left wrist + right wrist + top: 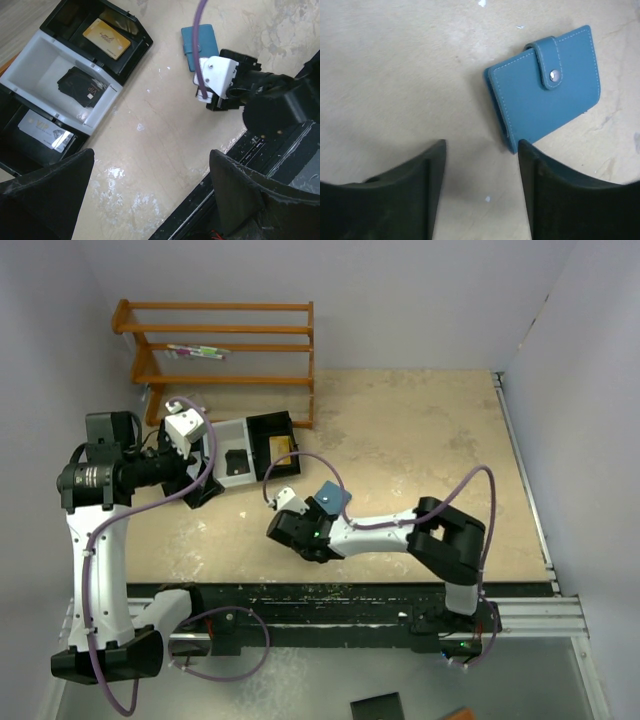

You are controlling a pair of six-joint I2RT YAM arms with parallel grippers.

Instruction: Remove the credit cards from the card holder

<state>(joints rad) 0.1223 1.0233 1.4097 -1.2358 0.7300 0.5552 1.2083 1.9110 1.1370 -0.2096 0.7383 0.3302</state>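
Note:
The blue card holder (545, 85) lies flat on the table, folded shut with its strap snapped. It also shows in the top view (332, 500) and in the left wrist view (200, 46). My right gripper (481, 150) hovers just beside it, open, with only bare table between the fingers; one fingertip (527, 150) is at the holder's near corner. Credit cards lie in a tray: a gold one (106, 38), several black ones (82, 87) and a silver one (45, 131). My left gripper (152, 160) is wide open and empty, above the table by the tray.
The black-and-white three-compartment tray (30, 55) sits at the back left of the table, partly under my left arm. A wooden rack (225, 345) stands against the back wall. A black rail (350, 600) runs along the near table edge.

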